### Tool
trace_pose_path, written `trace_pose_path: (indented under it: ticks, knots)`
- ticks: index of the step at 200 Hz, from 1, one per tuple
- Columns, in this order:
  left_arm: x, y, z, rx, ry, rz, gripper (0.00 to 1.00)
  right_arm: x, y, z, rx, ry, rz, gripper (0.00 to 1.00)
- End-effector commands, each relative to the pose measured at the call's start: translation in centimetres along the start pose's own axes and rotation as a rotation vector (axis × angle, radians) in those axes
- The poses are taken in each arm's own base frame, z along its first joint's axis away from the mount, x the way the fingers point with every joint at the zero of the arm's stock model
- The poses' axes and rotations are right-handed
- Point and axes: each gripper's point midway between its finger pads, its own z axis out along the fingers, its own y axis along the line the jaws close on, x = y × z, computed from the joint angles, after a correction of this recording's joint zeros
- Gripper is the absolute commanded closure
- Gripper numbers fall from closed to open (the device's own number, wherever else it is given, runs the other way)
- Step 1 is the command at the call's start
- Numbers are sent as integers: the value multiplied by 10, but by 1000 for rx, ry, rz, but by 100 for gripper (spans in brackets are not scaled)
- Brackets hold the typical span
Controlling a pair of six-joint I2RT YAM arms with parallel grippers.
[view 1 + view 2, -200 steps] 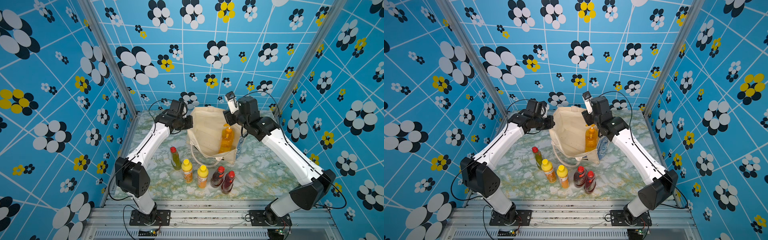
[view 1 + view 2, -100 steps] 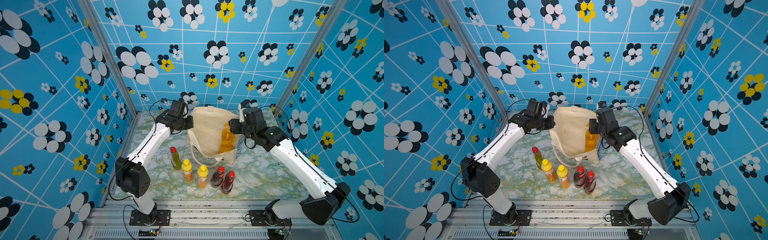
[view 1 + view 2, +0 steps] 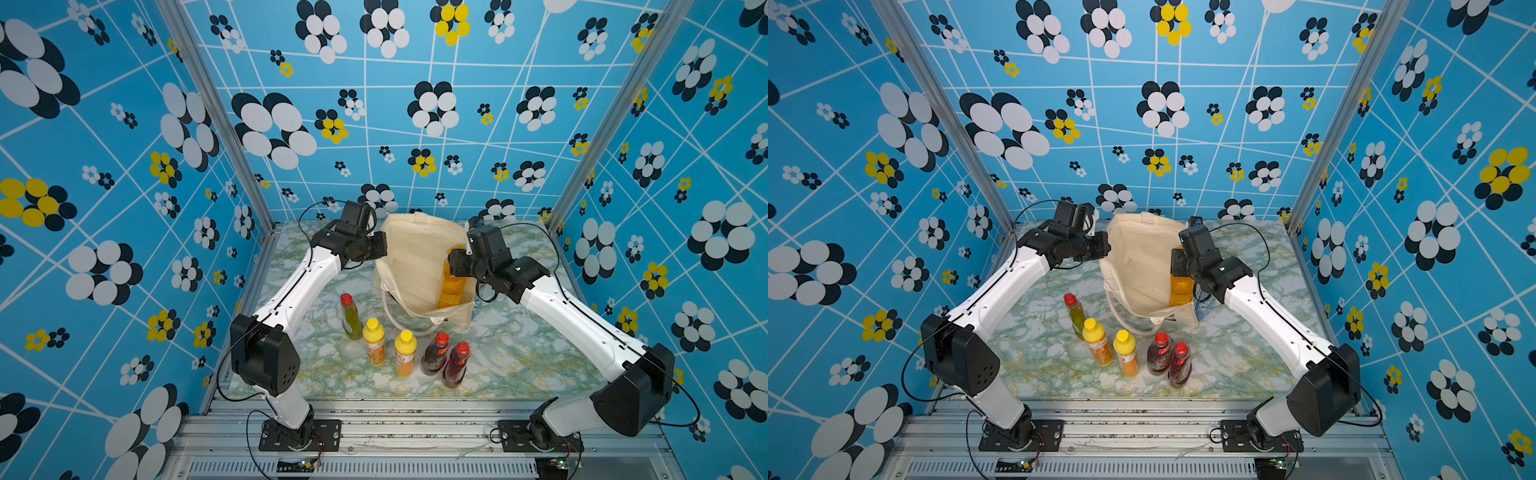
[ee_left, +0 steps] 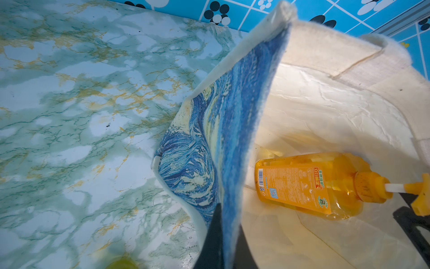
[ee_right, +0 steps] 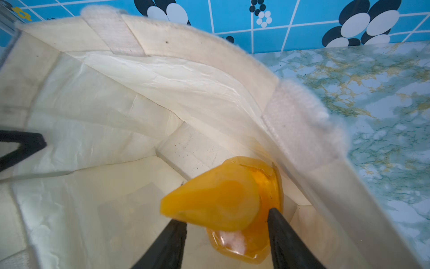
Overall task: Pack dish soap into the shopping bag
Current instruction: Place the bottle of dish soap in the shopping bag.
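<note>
Dish soap, both top views: the orange pump bottle (image 3: 453, 286) stands inside the shopping bag (image 3: 415, 257) at frame centre, against its right wall.
Left to pack: five wait on the desk (image 3: 519, 353), lower centre: olive-green bottle (image 3: 351, 318), yellow-capped bottles (image 3: 374, 341) (image 3: 405, 353), dark red bottles (image 3: 435, 355) (image 3: 456, 365). I judge one of six done.
Arm pose: left arm (image 3: 299, 286) and right arm (image 3: 573, 316) reach up-frame and close on the bag from either side.
Left wrist: left pincer (image 4: 226, 219) is clamped on the bag's blue-printed wall, holding it open.
Right wrist: right pincer (image 5: 228, 216) is down in the bag, jaws either side of the neck under the pump head; I read it as open, not clamped on the pump bottle.
</note>
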Motion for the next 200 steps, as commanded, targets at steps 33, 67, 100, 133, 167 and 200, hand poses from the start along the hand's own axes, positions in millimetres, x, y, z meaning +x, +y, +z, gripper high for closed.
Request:
trace_pose_path:
  ticks: [33,67,100,133,167,200]
  knots:
    - [-6,-7,-10,11,-43,8,100,-2,-8,19,80,-53,-22,36]
    - [-6,-7,-9,13,-44,6,100,6,-11,32,92,-62,-32,38]
    - [-6,-8,-8,16,-44,7,100,11,-10,41,80,-77,-33,39]
    - [-5,-9,-7,20,-45,2,100,15,-10,48,80,-81,-53,54]
    - [-8,-9,-11,15,-61,-9,100,17,-19,48,136,-71,-98,88]
    - [-19,-3,-25,-32,-125,-27,100,15,-36,40,238,-62,-169,100]
